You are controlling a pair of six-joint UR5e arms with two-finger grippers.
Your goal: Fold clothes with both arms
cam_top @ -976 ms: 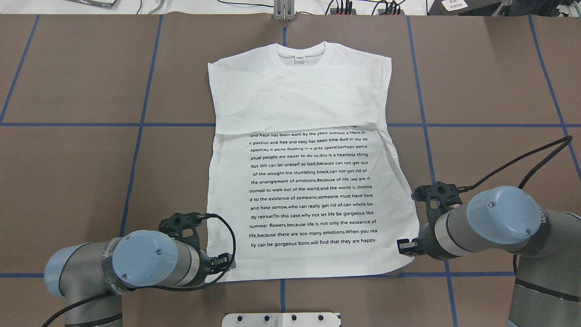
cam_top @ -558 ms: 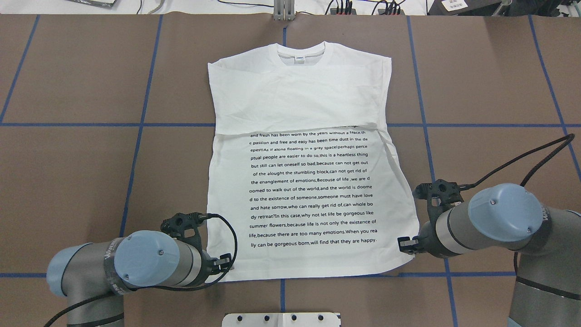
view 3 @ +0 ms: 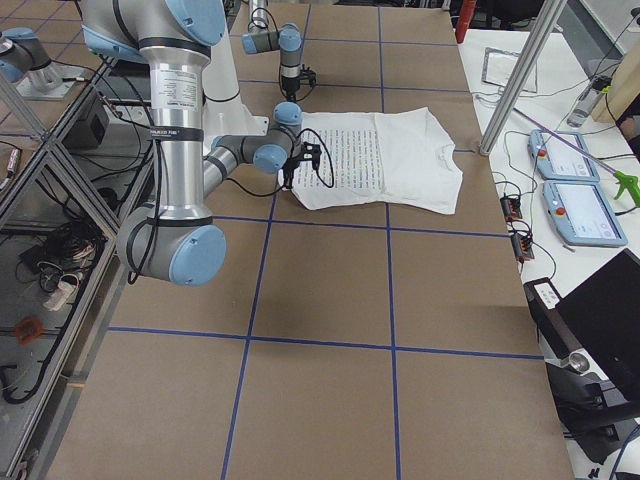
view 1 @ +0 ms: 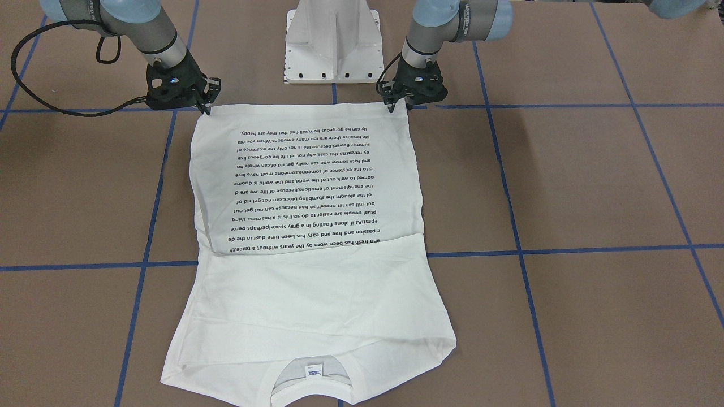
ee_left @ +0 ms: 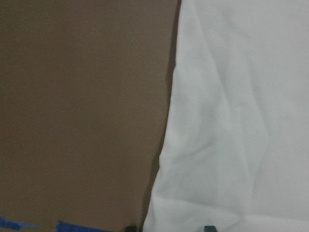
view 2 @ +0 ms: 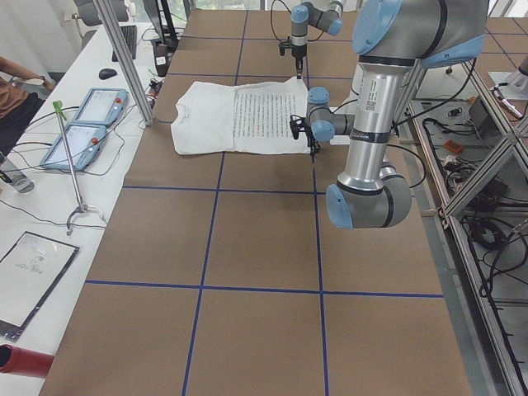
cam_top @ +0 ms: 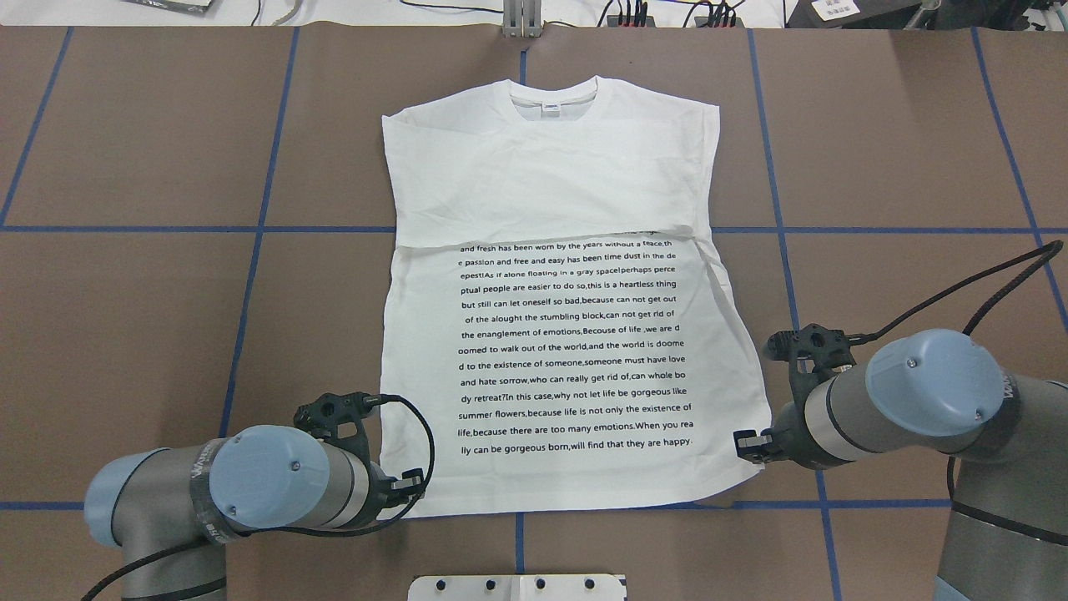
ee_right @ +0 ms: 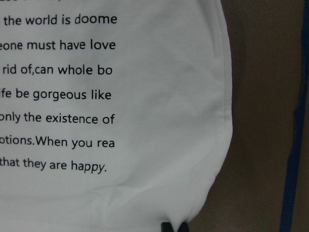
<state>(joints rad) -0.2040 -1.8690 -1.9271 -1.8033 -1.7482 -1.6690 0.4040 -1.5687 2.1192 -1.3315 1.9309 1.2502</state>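
shirt: white shirt [cam_top: 551,184] lies flat mid-table [cam_top: 125,334], neck at the far edge from the robot, hem toward the robot
fold: a plain white layer lies across the chest and covers the top rows of the printed text [cam_top: 576,351]
neck label: small label [cam_top: 551,107] shows inside the collar
left end effector: left end effector [cam_top: 409,484] is down at the hem corner on the robot's left; in the wrist view its fingertips [ee_left: 208,227] stand apart with the cloth edge between them
right end effector: right end effector [cam_top: 747,442] is at the opposite hem corner; its fingertips [ee_right: 166,226] are nearly together, pinched on the shirt's edge, with creases running toward them
arms: left arm [cam_top: 259,476] and right arm [cam_top: 918,392] both reach in low from the robot side
grid: blue tape lines [cam_top: 250,275] cross the brown table
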